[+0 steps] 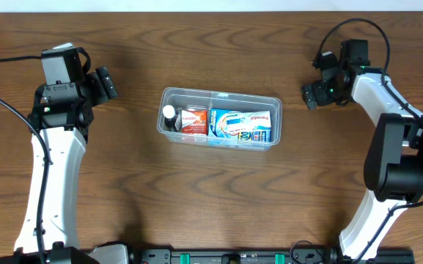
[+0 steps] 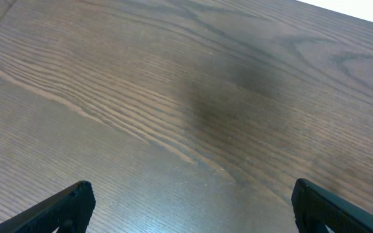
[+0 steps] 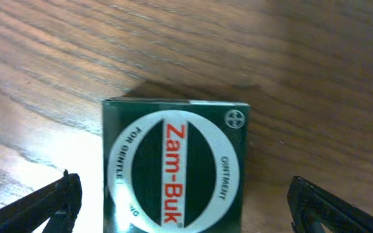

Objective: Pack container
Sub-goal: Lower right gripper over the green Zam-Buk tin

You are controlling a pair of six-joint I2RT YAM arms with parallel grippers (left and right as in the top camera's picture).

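Observation:
The clear plastic container (image 1: 221, 94) sits at the table's middle. It holds a small white-capped bottle (image 1: 168, 114), a red and white box (image 1: 193, 121) and a blue box (image 1: 244, 125). My right gripper (image 1: 313, 94) is open at the far right of the table. In the right wrist view its fingers (image 3: 183, 194) stand either side of a dark green Zam-Buk ointment box (image 3: 173, 162) lying flat on the wood, not touching it. In the overhead view that box is hidden under the gripper. My left gripper (image 1: 108, 83) is open and empty over bare wood (image 2: 189, 194).
The table is dark brown wood. Black cables run by both arms towards the near edge. The arm bases stand at the near edge, left and right.

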